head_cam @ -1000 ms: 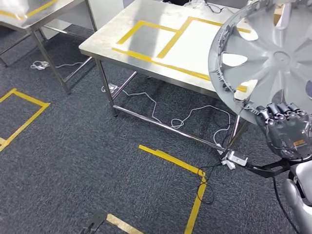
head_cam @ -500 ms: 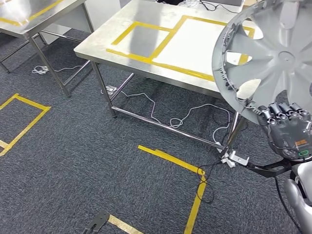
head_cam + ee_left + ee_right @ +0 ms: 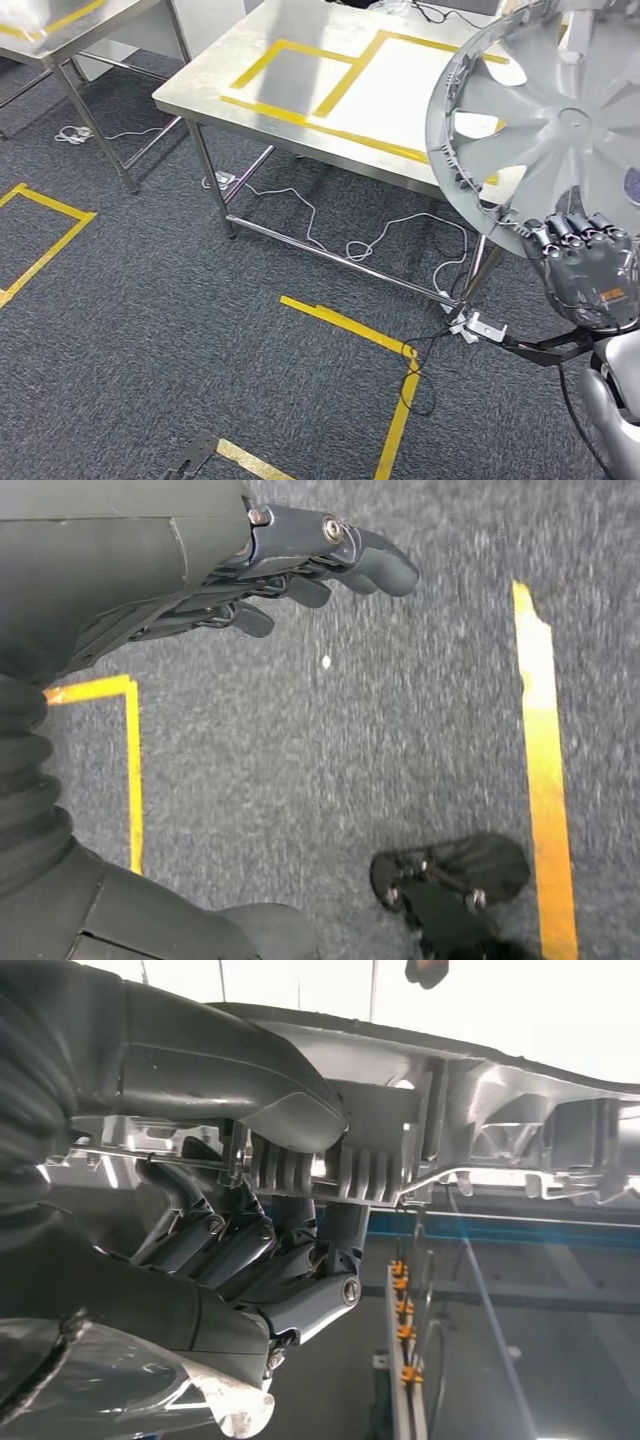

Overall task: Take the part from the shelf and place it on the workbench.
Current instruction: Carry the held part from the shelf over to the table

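The part is a large silver wheel cover (image 3: 551,120) with broad spokes, held up at the right of the head view. My right hand (image 3: 585,265) grips its lower rim, fingers curled over the edge. In the right wrist view the thumb and fingers (image 3: 249,1250) clamp the ribbed rim of the cover (image 3: 423,1150). The steel workbench (image 3: 249,70) with yellow tape rectangles stands ahead, partly hidden behind the cover. My left hand (image 3: 249,570) hangs over the carpet with its fingers straight and nothing in it.
Dark grey carpet carries yellow tape squares (image 3: 355,330). White cables (image 3: 377,240) and a power strip (image 3: 475,328) lie under the workbench. A second steel table (image 3: 68,25) stands at the far left.
The whole view shifted a little as the camera moved; the workbench sits slightly nearer and more to the left. My right hand keeps its hold on the wheel cover.
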Controlling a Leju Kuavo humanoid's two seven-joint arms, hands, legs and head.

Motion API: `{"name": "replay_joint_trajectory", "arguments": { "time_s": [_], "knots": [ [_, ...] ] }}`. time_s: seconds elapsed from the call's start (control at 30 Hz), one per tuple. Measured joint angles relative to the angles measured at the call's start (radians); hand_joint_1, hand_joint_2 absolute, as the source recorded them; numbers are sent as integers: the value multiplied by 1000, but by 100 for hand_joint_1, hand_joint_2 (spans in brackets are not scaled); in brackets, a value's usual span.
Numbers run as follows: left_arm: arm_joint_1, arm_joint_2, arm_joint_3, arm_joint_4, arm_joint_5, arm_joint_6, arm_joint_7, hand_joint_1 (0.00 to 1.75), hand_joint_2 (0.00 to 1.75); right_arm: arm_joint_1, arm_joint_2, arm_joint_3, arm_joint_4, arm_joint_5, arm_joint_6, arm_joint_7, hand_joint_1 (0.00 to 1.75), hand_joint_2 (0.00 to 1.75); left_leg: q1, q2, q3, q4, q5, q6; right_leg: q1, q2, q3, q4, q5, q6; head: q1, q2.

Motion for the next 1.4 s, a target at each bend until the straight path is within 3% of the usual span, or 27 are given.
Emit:
{"name": "replay_joint_trajectory", "arguments": {
  "time_s": [0.07,0.13,0.17,0.2,0.27,0.33,0.47,0.5,0.6,0.63,0.67,0.7,0.77,0.83,0.93,1.0,1.1,1.13,1.17,1.2,1.27,1.3,1.33,1.4],
  "knots": [
    [-2,0,0,0,-2,2,5,0,175,-7,0,3,1,0,2,-1,175,175,1,0,-1,-1,2,4,-1,-1,-58,126,-60,5,2,0],
    [-2,0,0,0,-2,1,7,0,175,-11,0,8,3,0,4,-1,175,175,1,0,0,-1,1,4,-2,-1,-100,213,-81,9,2,0],
    [-2,-1,0,0,-2,1,7,0,175,-13,0,9,4,0,5,-1,175,175,1,0,0,0,1,4,-3,-2,-96,204,-64,11,3,0],
    [-2,-1,0,0,-2,1,8,0,175,-16,0,10,5,0,6,-1,175,175,2,0,1,1,0,2,-5,-3,-73,156,-31,13,3,0],
    [-3,-1,0,0,-2,2,8,0,175,-23,0,12,6,0,7,-2,175,175,1,-1,-1,10,-5,-5,-8,-8,-4,20,26,15,4,0],
    [-3,1,0,0,-2,3,8,0,175,-28,0,15,7,1,8,-4,175,175,-4,-1,-9,20,-8,-16,-9,-9,32,-48,38,8,3,0],
    [-1,2,0,0,-2,3,8,0,175,-26,0,18,9,1,8,-9,175,175,-4,-1,-20,44,-24,-30,-10,-6,32,-50,36,-15,-2,0],
    [-1,2,0,0,-2,3,8,0,175,-26,0,19,9,1,8,-10,175,175,-2,-1,-34,79,-47,-36,-12,-6,33,-51,37,-21,-4,0],
    [0,2,0,0,-2,1,8,0,175,-25,0,22,9,1,8,-9,175,175,1,-1,-119,270,-136,-45,-11,-6,34,-51,36,-28,-7,0],
    [1,1,0,0,-2,1,8,0,175,-24,0,24,10,1,8,-9,175,175,2,-1,-138,310,-145,-45,-10,-6,34,-51,36,-28,-7,0],
    [2,1,0,0,-2,1,8,0,175,-23,0,25,11,1,8,-9,175,175,2,-1,-141,313,-133,-43,-10,-5,35,-51,36,-29,-7,0],
    [2,2,0,0,-2,1,8,0,175,-23,0,26,11,1,8,-8,175,175,1,-1,-124,274,-103,-39,-9,-3,36,-51,35,-29,-7,0],
    [2,3,0,0,-3,1,8,0,175,-23,0,26,11,1,7,-8,175,175,-1,-2,-63,139,-31,-27,-7,-1,39,-50,34,-27,-7,0],
    [1,3,0,0,-3,1,8,0,175,-24,0,26,12,1,7,-8,175,175,-4,-3,-24,48,-5,-19,-5,0,35,-49,33,-21,-6,0],
    [2,3,0,0,-4,2,8,0,175,-23,0,26,13,1,7,-7,175,175,-4,-2,-21,27,-6,-13,-5,-1,28,-50,34,-6,-6,0],
    [0,3,0,0,-4,2,8,0,175,-25,-1,26,14,1,7,-7,175,175,-1,-1,-18,18,0,-2,-7,-2,9,-15,7,2,-3,0],
    [-2,3,0,0,-4,2,8,0,175,-26,-1,27,16,1,7,-8,175,175,0,-1,-18,15,2,7,-8,-3,-76,165,-77,8,-2,0],
    [-2,2,0,0,-5,2,8,0,175,-26,-1,27,18,1,7,-7,175,175,-1,-1,-18,15,2,7,-8,-3,-100,213,-90,10,-2,0],
    [-2,2,0,0,-5,2,8,0,175,-26,-1,27,19,1,7,-7,175,175,-1,-1,-18,15,2,7,-8,-3,-108,228,-84,12,-2,0],
    [-1,1,0,0,-5,2,8,0,175,-26,-1,27,21,1,7,-7,175,175,-1,-1,-17,16,2,7,-8,-4,-96,202,-60,12,-1,0],
    [-2,0,0,0,-5,2,8,0,175,-27,-1,26,22,1,7,-7,175,175,-1,-1,-16,17,0,4,-9,-7,-31,69,7,11,-1,0],
    [-3,0,0,0,-5,2,8,0,175,-29,-1,27,22,1,7,-7,175,175,-3,-1,-17,20,-1,0,-8,-7,2,7,27,9,-2,0],
    [-3,0,0,0,-5,2,8,0,175,-30,-1,27,22,1,7,-8,175,175,-5,-2,-19,23,0,-5,-7,-8,24,-34,36,6,-2,0],
    [-2,0,0,0,-5,2,9,0,175,-30,-1,26,22,2,6,-8,175,175,-7,-2,-23,25,3,-16,-4,-6,35,-53,35,-3,-4,0]
  ]
}}
